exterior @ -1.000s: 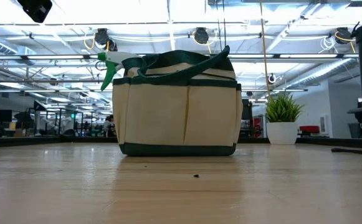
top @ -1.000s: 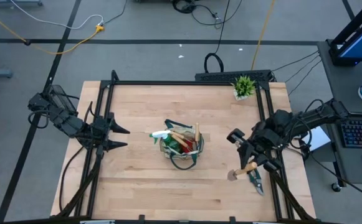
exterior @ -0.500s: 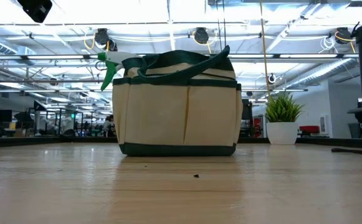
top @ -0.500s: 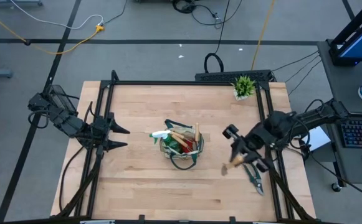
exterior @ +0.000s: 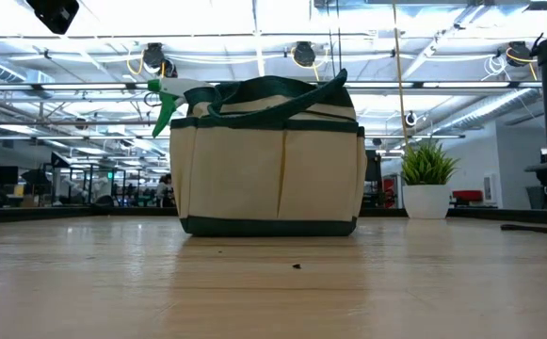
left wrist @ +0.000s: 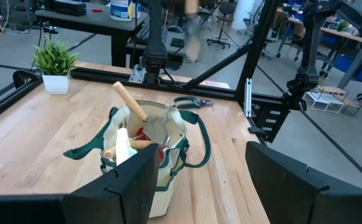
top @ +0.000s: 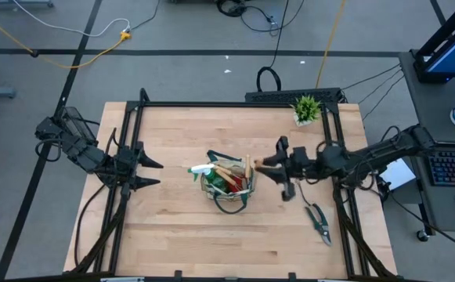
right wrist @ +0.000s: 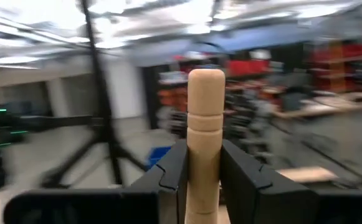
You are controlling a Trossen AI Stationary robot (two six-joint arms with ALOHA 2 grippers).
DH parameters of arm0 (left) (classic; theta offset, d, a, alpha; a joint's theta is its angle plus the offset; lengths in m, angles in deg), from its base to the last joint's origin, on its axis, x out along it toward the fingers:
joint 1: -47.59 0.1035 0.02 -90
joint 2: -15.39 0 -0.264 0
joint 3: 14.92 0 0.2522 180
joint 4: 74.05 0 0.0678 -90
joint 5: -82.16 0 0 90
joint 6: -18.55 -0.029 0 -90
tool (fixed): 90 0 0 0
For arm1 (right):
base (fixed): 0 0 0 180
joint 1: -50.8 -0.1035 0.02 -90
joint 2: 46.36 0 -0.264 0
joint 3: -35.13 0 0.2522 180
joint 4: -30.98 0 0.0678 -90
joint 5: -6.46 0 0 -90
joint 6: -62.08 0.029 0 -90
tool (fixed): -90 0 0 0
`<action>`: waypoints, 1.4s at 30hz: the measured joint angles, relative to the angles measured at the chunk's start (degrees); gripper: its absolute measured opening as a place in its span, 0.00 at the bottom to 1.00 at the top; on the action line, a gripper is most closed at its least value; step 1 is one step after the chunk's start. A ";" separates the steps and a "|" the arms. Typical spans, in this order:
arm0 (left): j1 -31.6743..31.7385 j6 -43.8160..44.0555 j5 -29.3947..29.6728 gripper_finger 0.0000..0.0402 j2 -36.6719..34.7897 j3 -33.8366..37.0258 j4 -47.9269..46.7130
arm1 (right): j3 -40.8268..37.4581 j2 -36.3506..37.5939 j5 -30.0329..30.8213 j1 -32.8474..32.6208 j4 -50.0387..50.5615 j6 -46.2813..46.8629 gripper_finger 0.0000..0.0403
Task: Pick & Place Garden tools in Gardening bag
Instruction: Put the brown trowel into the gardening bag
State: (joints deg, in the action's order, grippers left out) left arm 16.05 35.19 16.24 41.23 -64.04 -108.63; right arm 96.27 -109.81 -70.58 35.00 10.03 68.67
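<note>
Just right of the gardening bag (top: 229, 184), seen from above, my right pincer (top: 278, 170) hangs over the counter (top: 172, 227), pinching a wooden-handled tool (right wrist: 204, 130). My right wrist camera shows the pale round handle standing upright between my two dark fingers (right wrist: 168, 174), which press against it on both sides. The tool's metal end shows, blurred, at the top of my left wrist camera's view.

The bag sits near the middle of the counter. Wooden handles, something red, and a green spray bottle (top: 201, 168) poke out of its open top, the bottle's nozzle leaning over the bag's left rim. From counter height, the bag (exterior: 269, 165) shows tan sides, dark green trim and drooping loop handles, with the bottle's trigger head (exterior: 165, 99) at its upper left.

Green-handled pruning shears (top: 318, 222) lie flat on the counter, right of the bag and toward the near edge, apart from my right pincer.

A small potted plant (top: 306, 108) stands at the far right corner beyond the bag.

My left pincer (top: 150, 173) waits well left of the bag, its fingers (left wrist: 131, 186) spread wide, pointing toward the bag (left wrist: 146, 146).
</note>
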 joint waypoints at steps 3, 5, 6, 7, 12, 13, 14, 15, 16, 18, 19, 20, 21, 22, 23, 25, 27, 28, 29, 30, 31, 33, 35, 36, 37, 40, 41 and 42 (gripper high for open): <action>0.00 -0.01 0.00 0.61 0.02 0.00 -0.02 | 0.00 -1.79 6.05 0.48 0.28 0.05 0.15; 0.01 -0.25 0.00 0.61 0.02 0.00 -0.02 | 0.00 -2.89 8.90 0.93 0.32 0.33 0.15; 0.01 -0.31 0.00 0.61 0.02 0.00 -0.04 | 0.00 -3.36 9.93 1.24 0.32 0.49 0.15; 0.00 -0.29 0.00 0.61 0.02 0.00 -0.04 | 0.00 -3.77 10.59 1.56 0.39 0.70 0.15; 0.01 0.13 -0.01 0.61 0.01 0.00 0.02 | 0.00 -5.77 11.10 3.96 -0.52 3.41 0.15; -0.01 -0.12 -0.01 0.61 0.02 0.00 0.01 | 0.00 -6.12 11.09 4.42 -0.81 3.76 0.15; 0.00 -0.58 0.00 0.61 0.01 0.00 -0.02 | 0.00 -6.57 11.09 4.79 -0.97 4.23 0.15; 0.01 -1.31 -0.02 0.61 -0.02 0.00 0.01 | 0.00 -6.97 11.05 5.23 -1.12 4.77 0.15; -0.01 -2.14 -0.02 0.61 -0.13 0.00 0.09 | 0.00 -7.37 11.03 5.59 -1.07 5.42 0.15; -0.01 -3.19 -0.02 0.61 -0.90 0.00 0.04 | 0.00 -8.12 10.99 6.28 -1.32 6.65 0.15; 0.01 -3.66 -0.02 0.61 -1.39 0.00 -0.04 | 0.00 -8.58 11.01 6.56 -1.85 7.21 0.15; 0.01 -4.31 -0.02 0.61 -2.00 0.00 -0.12 | 0.00 -9.04 10.94 6.89 -2.46 7.61 0.15; -0.01 -5.20 -0.04 0.61 -2.65 0.00 -0.16 | 0.00 -9.46 10.79 7.17 -2.86 7.74 0.15; 0.01 -6.13 -0.10 0.61 -3.34 0.00 -0.25 | 0.00 -9.88 10.62 7.35 -3.63 7.73 0.15; -0.01 -7.01 -0.16 0.61 -4.25 0.00 -0.50 | 0.00 -10.33 9.84 7.66 -4.46 7.74 0.15; -0.01 -8.16 -0.39 0.61 -5.94 -0.02 -1.26 | 0.00 -11.11 9.32 8.27 -6.04 7.83 0.15; -0.01 -8.22 -0.52 0.61 -7.58 -0.02 -3.55 | 0.00 -11.81 9.27 8.73 -7.19 7.93 0.15; 0.01 -8.15 -0.54 0.61 -8.30 -0.02 -4.37 | 0.00 -12.00 9.28 8.90 -7.22 7.91 0.15; 0.00 -8.01 -0.55 0.61 -9.04 -0.02 -4.98 | 0.00 -12.22 9.28 9.10 -7.31 7.89 0.15; 0.00 -7.96 -0.55 0.61 -9.78 -0.02 -5.56 | 0.00 -12.46 9.30 9.33 -7.50 7.89 0.15; 0.01 -7.94 -0.58 0.61 -10.52 -0.01 -6.09 | 0.02 -12.62 9.28 9.55 -7.50 7.89 0.15; 0.01 -8.30 -1.50 0.61 -11.91 0.54 -5.86 | 0.02 -12.71 9.26 9.93 -7.42 7.83 0.15; 0.01 -8.61 -2.93 0.61 -13.27 1.67 -5.61 | 0.03 -12.82 8.76 10.48 -7.51 7.76 0.15; -0.01 -8.55 -3.37 0.61 -13.86 2.52 -4.96 | 0.07 -13.30 7.92 10.81 -7.96 7.76 0.15; -0.01 -8.43 -3.51 0.61 -14.43 3.45 -4.27 | 0.13 -13.69 7.53 11.10 -8.18 7.76 0.15; 0.00 -8.39 -3.66 0.61 -15.74 7.06 0.02 | 0.38 -15.23 6.35 11.59 -8.23 7.94 0.15; -0.01 -8.39 -3.65 0.61 -16.07 8.37 1.42 | 1.01 -16.08 6.23 11.74 -8.01 8.42 0.15; 0.00 -8.27 -3.70 0.61 -16.24 9.60 2.67 | 1.59 -16.91 5.91 11.75 -7.64 8.91 0.15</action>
State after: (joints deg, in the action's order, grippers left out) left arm 16.05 26.92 12.54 24.99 -54.44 -105.96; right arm 97.86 -126.72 -64.67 46.75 2.39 77.58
